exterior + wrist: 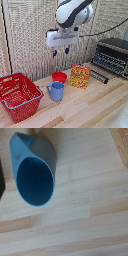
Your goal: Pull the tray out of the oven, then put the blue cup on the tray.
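Observation:
The blue cup (pixel 56 91) stands upright on the wooden table, handle toward the exterior view's left. It takes up the upper left of the wrist view, where the blue cup (pixel 32 175) shows its open mouth from above. My gripper (pixel 60 51) hangs high above the table, well over the cup, open with nothing between its blue-tipped fingers (pixel 54 52). A dark fingertip shows at the wrist view's left edge. The oven (pixel 114 52) sits at the exterior view's right. The tray (pixel 107 63) of thin parallel bars shows at the oven's front, and I cannot tell how far out it stands.
A red basket (pixel 20 95) stands at the exterior view's left. A shallow red bowl (pixel 59 76) sits just behind the cup. A yellow-and-red box (pixel 80 76) stands between the bowl and the oven. A dark bar handle (pixel 99 76) lies low in front of the oven.

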Available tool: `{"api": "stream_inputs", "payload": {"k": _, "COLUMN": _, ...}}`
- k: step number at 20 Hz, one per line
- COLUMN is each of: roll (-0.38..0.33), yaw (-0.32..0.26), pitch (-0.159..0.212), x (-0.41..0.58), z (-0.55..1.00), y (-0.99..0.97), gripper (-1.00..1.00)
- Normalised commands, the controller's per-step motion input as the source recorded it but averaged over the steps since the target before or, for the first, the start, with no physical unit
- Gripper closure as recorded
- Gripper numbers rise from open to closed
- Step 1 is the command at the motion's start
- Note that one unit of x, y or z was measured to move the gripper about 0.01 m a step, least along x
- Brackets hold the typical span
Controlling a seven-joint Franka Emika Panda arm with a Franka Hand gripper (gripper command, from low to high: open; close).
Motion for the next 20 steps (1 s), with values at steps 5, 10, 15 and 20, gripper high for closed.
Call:
{"api": "stream_inputs", "payload": {"k": 5, "roll": -0.247, "yaw": 0.122, "pitch": 0.001, "x": 0.000, "z": -0.04, "y": -0.07, "gripper": -1.00}}
{"api": "stream_inputs", "payload": {"k": 10, "roll": -0.307, "yaw": 0.162, "pitch": -0.027, "x": 0.000, "z": 0.00, "y": -0.14, "gripper": -1.00}}
{"api": "stream_inputs", "payload": {"k": 15, "roll": -0.289, "yaw": 0.124, "pitch": -0.049, "x": -0.013, "z": 0.00, "y": -0.32, "gripper": -1.00}}
{"api": "stream_inputs", "payload": {"k": 20, "roll": -0.273, "yaw": 0.084, "pitch": -0.060, "x": -0.043, "z": 0.03, "y": -0.49, "gripper": -1.00}}
